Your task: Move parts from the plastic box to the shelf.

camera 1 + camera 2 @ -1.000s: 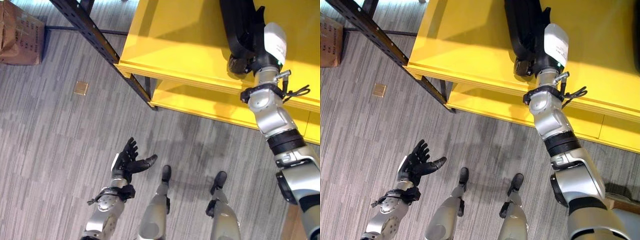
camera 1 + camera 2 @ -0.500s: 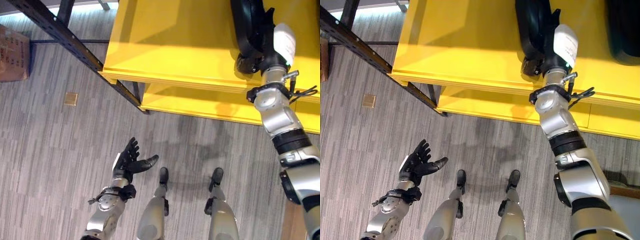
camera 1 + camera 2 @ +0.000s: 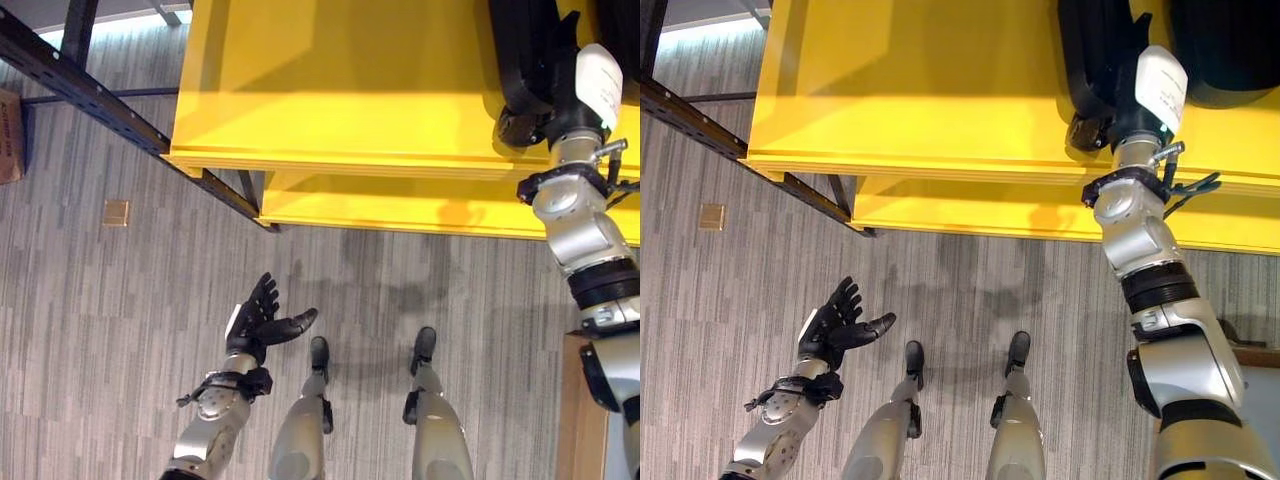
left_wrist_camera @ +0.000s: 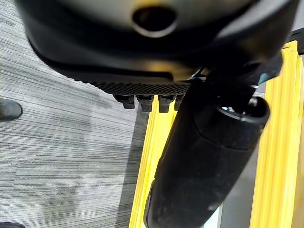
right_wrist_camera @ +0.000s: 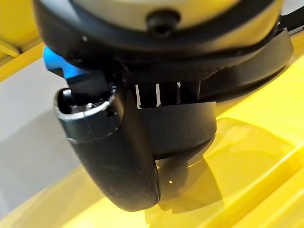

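The camera has swung sideways; the right hand (image 3: 1118,105) keeps its curled grip on the black part (image 3: 1092,50), and both hands have moved.

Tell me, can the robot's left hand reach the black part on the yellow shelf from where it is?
Probably not. The left hand hangs open low over the floor, far from the yellow shelf, while the right hand is already at the black part.

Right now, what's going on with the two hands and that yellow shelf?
The right hand is up on the top board of the yellow shelf, against a long black part lying there. Its wrist view shows the thumb and fingers closed round the part's black edge. A second black part lies beside it on the same board. The left hand hangs open and empty over the grey floor.
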